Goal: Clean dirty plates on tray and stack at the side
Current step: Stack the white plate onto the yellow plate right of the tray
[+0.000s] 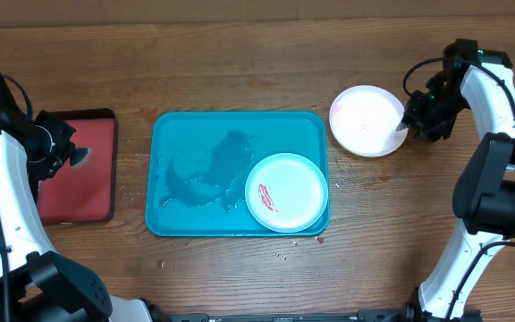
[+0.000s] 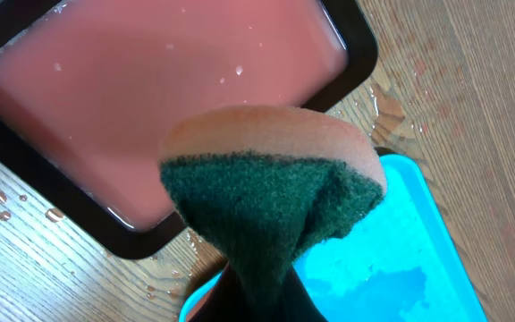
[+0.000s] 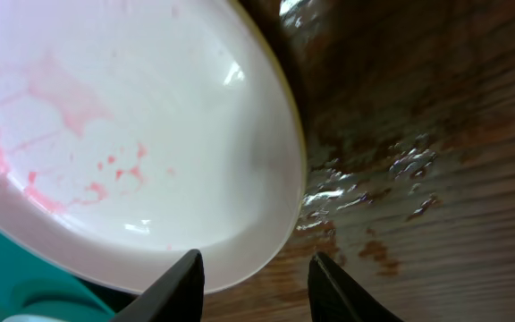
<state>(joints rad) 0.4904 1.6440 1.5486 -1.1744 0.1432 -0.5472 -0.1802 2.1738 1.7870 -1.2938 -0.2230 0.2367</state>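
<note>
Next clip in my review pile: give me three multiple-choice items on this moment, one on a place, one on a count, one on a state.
1. Where does the red-smeared plate lie?
A. On the wood beside the right arm
B. In the teal tray, at its lower right corner in the overhead view
C. On the wood left of the tray

2. How many plates lie on the teal tray?
A. One
B. Two
C. Three

3. What is the state of the left end effector?
A. Open and empty
B. Shut on a plate
C. Shut on a sponge

Answers:
1. B, since the overhead view shows the plate inside the tray's rim at that corner.
2. A, since the other plate sits on the wood outside the tray.
3. C, since the left wrist view shows the green-faced sponge pinched and bulging.
</note>
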